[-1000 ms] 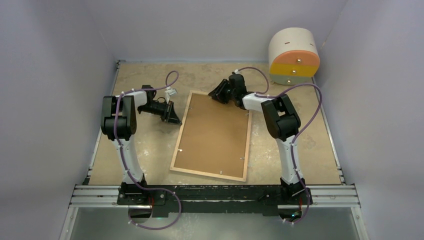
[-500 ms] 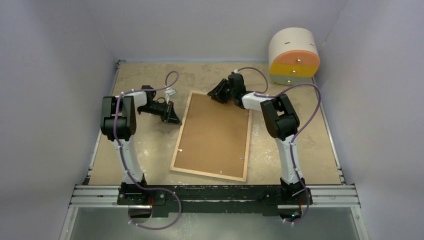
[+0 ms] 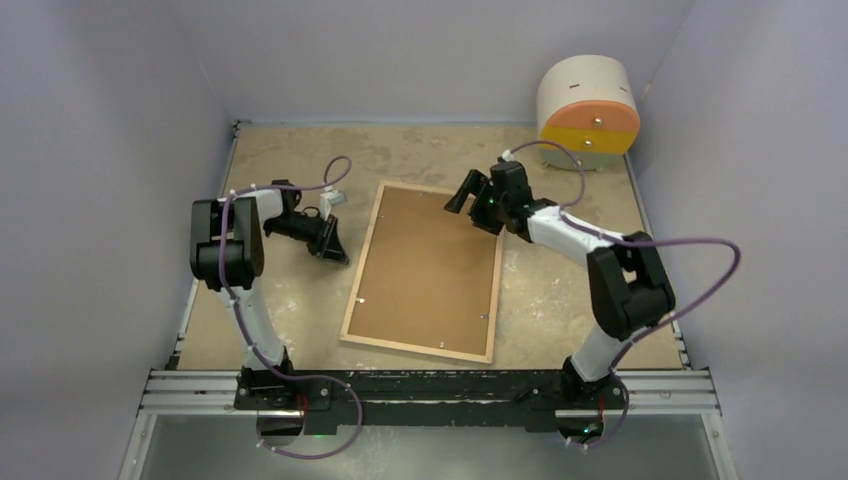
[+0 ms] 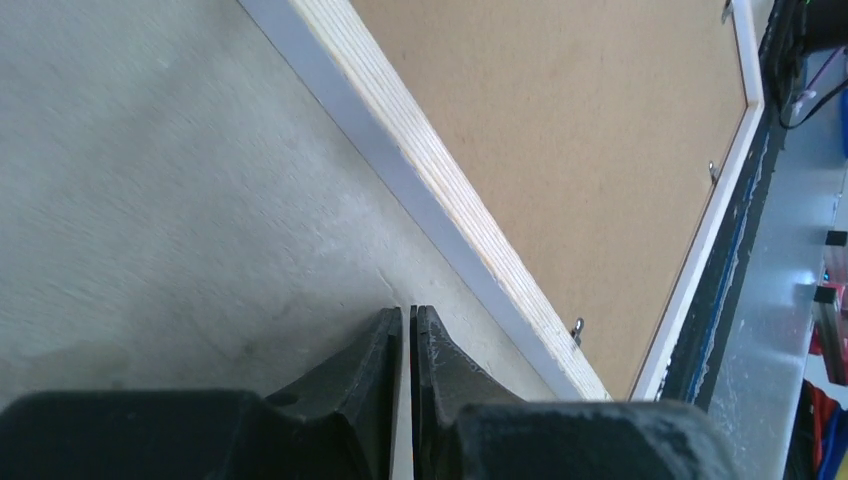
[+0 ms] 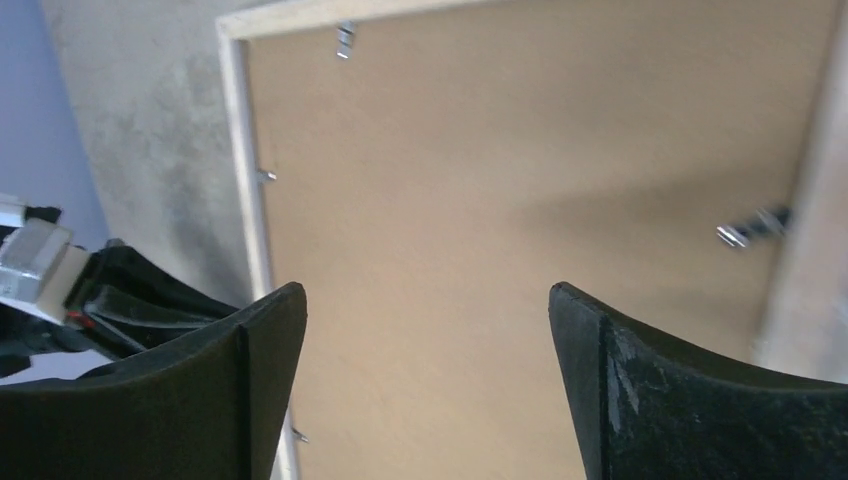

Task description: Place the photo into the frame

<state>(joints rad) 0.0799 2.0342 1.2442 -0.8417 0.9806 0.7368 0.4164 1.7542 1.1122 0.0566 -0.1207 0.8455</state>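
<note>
The frame (image 3: 357, 290) lies face down in the middle of the table, its light wood rear rail up. A brown hardboard sheet (image 3: 430, 270) with small metal clips fills its back. The photo is hidden. My left gripper (image 3: 340, 255) is shut and empty, low over the table just left of the frame's long left rail (image 4: 455, 215); its fingertips (image 4: 412, 310) point at an angle toward that rail. My right gripper (image 3: 462, 195) hovers open over the far right part of the hardboard (image 5: 500, 150), nothing between its fingers (image 5: 425, 290).
A round white, orange and yellow drum-shaped box (image 3: 588, 110) stands at the back right corner. Grey walls close in the left, back and right. A metal rail (image 3: 430, 390) carrying both arm bases runs along the near edge.
The right gripper has opened wide and shifted right from the frame's far edge, its elbow swinging outward. The left gripper has slid slightly down along the frame's left rail.
</note>
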